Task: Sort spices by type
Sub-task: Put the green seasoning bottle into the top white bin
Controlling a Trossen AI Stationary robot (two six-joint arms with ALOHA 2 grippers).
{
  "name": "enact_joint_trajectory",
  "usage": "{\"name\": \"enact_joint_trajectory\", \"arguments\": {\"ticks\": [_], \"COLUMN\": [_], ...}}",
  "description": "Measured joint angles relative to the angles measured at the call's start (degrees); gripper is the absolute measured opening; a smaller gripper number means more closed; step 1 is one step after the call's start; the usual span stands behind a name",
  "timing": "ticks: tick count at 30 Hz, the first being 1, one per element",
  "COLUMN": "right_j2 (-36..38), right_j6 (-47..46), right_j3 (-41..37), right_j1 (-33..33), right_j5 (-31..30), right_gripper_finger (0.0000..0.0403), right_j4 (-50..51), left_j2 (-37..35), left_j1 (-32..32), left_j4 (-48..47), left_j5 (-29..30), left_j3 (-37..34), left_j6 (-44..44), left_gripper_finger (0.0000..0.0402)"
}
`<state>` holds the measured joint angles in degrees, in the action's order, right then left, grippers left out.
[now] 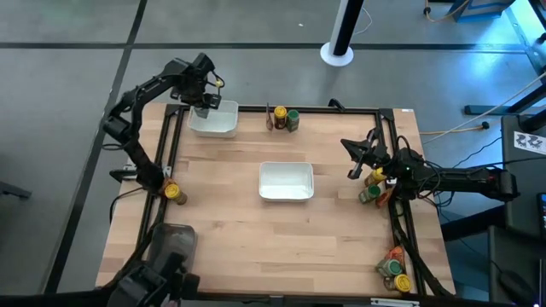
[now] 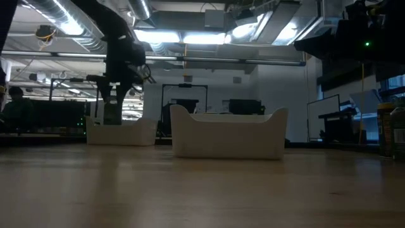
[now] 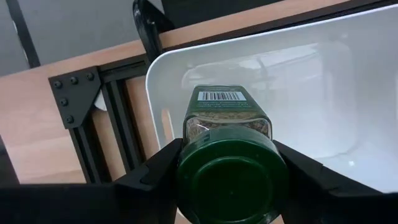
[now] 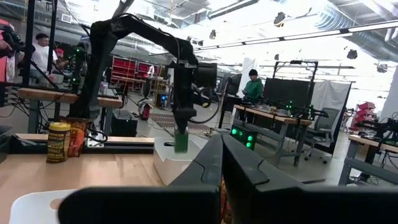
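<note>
A jar with a green lid (image 3: 229, 163) is between the fingers of my left gripper (image 1: 205, 104), which hangs over the left end of the far-left white tray (image 1: 220, 121). The low view shows that gripper (image 2: 115, 104) above the same tray (image 2: 123, 132). My right gripper (image 1: 357, 159) waits shut at the table's right edge, touching nothing. Other spices stand about: a packet and a green-lidded jar (image 1: 284, 118) at the far edge, a yellow-lidded jar (image 1: 173, 193) at the left edge, and jars (image 1: 374, 183) by the right arm. My left gripper pinches the jar between its two fingers at the sides of the lid end (image 3: 184, 163). The fingers come from above, pointing steeply down. The jar hangs lid up below them, its body (image 3: 225, 111) over the tray's inside, near its left wall.
A second white tray (image 1: 286, 181) sits at the table's middle. More jars and a packet (image 1: 394, 271) lie at the near right corner. A clear grey tub (image 1: 175, 243) stands at the near left. A black frame (image 1: 171, 128) borders the table.
</note>
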<state>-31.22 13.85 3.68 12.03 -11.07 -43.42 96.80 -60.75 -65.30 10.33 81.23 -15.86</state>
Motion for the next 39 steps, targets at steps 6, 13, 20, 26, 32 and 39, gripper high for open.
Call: {"name": "enact_joint_trajectory", "arguments": {"ticks": [6, 13, 20, 26, 32, 39], "right_j2": [0.0, 0.0, 0.0, 0.0, 0.0, 0.0], "right_j6": [0.0, -0.02, -0.02, -0.02, -0.02, -0.02], "right_j3": [0.0, 0.0, 0.0, 0.0, 0.0, 0.0], "right_j1": [0.0, -0.01, 0.0, -0.01, -0.01, -0.01], "right_j5": [0.0, 0.0, -0.02, -0.03, -0.04, -0.09], "right_gripper_finger": [0.0012, 0.0012, 0.0012, 0.0012, 0.0012, 0.0012], "right_j4": [0.02, 0.04, 0.22, 0.39, 0.4, 0.42], "left_j2": [1.8, 3.8, 4.87, 6.29, 6.71, 6.71], "left_j1": [-0.97, -0.87, -0.87, -0.87, -0.87, -0.87], "left_j4": [0.46, 2.21, 2.19, 2.58, 3.46, 4.55], "left_j5": [0.02, -0.15, -0.96, -0.96, -0.96, -0.19], "left_j3": [-0.24, -0.26, -0.28, -0.33, -0.35, -0.35], "left_j6": [0.0, 0.02, -0.18, -0.5, -0.19, 1.29], "left_gripper_finger": [0.0188, 0.0194, 0.0196, 0.0203, 0.0205, 0.0206]}}
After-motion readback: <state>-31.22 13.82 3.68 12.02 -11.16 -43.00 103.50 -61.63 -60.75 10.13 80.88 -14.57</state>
